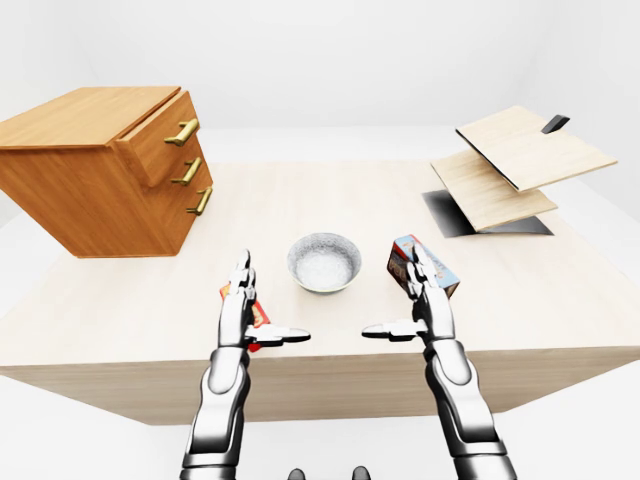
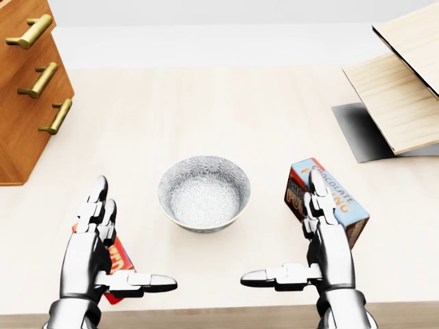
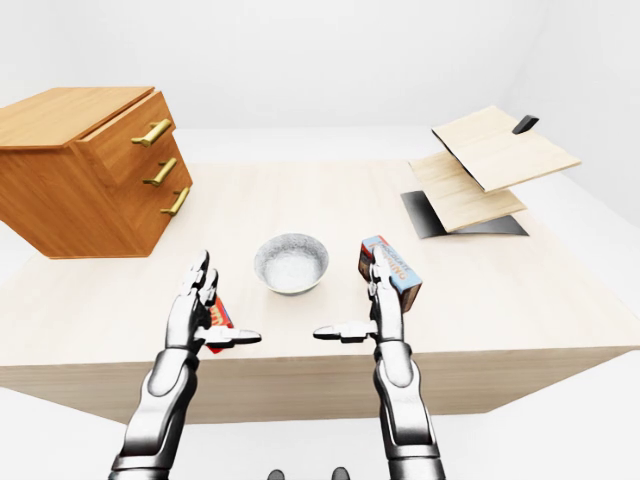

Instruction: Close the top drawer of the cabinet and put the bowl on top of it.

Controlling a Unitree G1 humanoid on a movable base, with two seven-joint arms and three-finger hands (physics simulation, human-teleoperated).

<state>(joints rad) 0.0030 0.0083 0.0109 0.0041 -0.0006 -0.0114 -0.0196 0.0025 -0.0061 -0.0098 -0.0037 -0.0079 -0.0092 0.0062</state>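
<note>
Head view: speckled, perhaps ceramic bowl (image 2: 204, 195); left robot hand (image 2: 88, 255), right robot hand (image 2: 331, 255) released.

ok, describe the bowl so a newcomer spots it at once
On the pale table, look in the head view between the left hand and right hand, both open. The bowl sits there upright and empty: the only round thing, grey-white and patterned, with a red box to its left and a pudding box to its right.
</note>
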